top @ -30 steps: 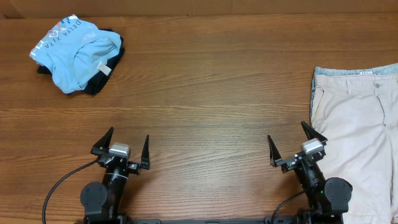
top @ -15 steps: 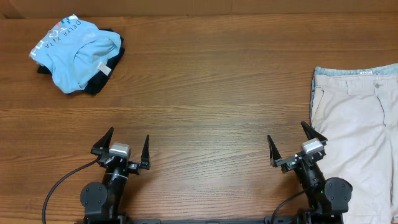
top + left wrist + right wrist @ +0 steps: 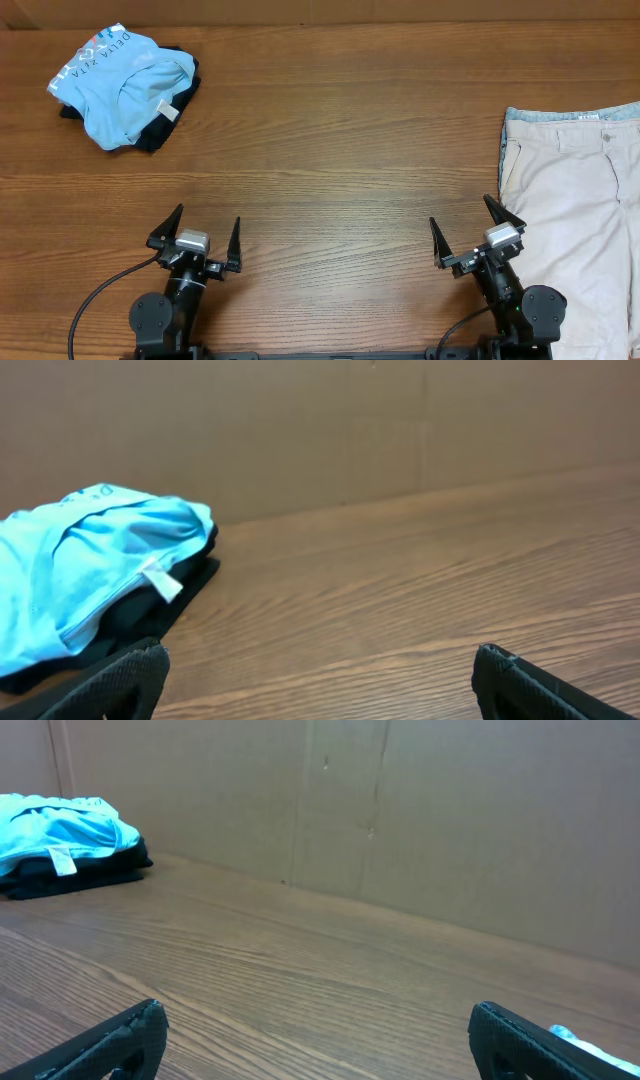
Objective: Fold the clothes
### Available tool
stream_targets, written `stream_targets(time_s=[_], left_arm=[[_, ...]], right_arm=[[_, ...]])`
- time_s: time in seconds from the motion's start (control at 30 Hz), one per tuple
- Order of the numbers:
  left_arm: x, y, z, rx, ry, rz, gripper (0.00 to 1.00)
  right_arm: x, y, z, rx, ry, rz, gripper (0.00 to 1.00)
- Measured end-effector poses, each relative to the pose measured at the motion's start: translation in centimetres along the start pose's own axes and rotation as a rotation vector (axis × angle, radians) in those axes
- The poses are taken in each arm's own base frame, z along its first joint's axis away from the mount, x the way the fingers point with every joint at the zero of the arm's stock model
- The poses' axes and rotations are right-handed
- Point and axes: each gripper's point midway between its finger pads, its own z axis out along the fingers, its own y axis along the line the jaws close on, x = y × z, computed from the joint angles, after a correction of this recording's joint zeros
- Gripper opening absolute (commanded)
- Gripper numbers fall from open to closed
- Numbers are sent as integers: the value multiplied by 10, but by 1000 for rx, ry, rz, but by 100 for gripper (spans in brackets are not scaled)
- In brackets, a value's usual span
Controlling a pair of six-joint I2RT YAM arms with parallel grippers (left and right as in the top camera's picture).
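Wooden table (image 3: 340,150) fills the overhead view, cardboard wall (image 3: 400,820) along its 12 o'clock edge; beige shorts (image 3: 575,200) lie flat at the 3 o'clock edge, waistband toward 12, legs running toward 6 and cut off by the frame; not folded; a strip of light-blue denim jeans (image 3: 570,116) shows just past the waistband on the 12 o'clock side, shorts on top of it; sky-blue tee (image 3: 120,85) sits bunched at about 10 o'clock, white print along its far edge, well apart from the shorts; dark garment (image 3: 160,138) lies under the tee, showing along its 3 and 5 o'clock sides; left gripper (image 3: 208,215) is at about 7 o'clock, well above bare wood, jaws spread wide, holding nothing; right gripper (image 3: 460,210) is at about 5 o'clock, jaws spread wide, holding nothing, its outer finger just beside the shorts' 9 o'clock edge; can't tell if it touches; black cable (image 3: 100,295) loops off the left arm base toward 8 o'clock; small white tag (image 3: 170,111) sticks out of the tee on its 4 o'clock side.
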Motion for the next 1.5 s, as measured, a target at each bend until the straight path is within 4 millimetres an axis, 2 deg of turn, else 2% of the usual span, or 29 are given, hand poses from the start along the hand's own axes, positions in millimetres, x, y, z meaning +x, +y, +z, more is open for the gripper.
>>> stream_targets(time_s=[0.07,0.17,0.27,0.4,0.47,0.6,0.73,0.97,1.13,1.27,1.37,1.47,1.5], left_arm=[[-10,-3,0,20,-39,12,100],[-38,-11,-3,64,-157,52,100],[-61,-18,-9,97,-245,86,100],[-71,-21,-13,118,-203,68,100],[-83,-19,-16,108,-169,55,100],[-111,-10,-18,75,-56,9,100],[-133,-3,-6,80,147,-59,100],[-154,9,38,128,539,-185,100],[-159,15,58,145,752,-262,100],[-157,16,66,156,849,-301,100],[-155,12,70,182,866,-328,100],[-155,8,71,206,868,-345,100],[-156,7,71,211,865,-352,100]], right_arm=[[-8,1,0,-7,-33,-8,100],[-32,7,-2,-45,-130,-8,100],[-45,10,-5,-69,-165,34,100],[-69,10,-11,-72,-169,103,100],[-84,8,-17,-63,-158,127,100],[-102,6,-23,-50,-64,199,100],[-101,3,-18,-41,119,314,100],[-87,-5,4,-21,500,489,100],[-95,-10,23,-37,687,574,100],[-104,-12,40,-65,737,609,100],[-98,-28,54,-8,769,620,100],[-70,-65,68,165,826,653,89],[-55,-83,73,242,851,670,83]])
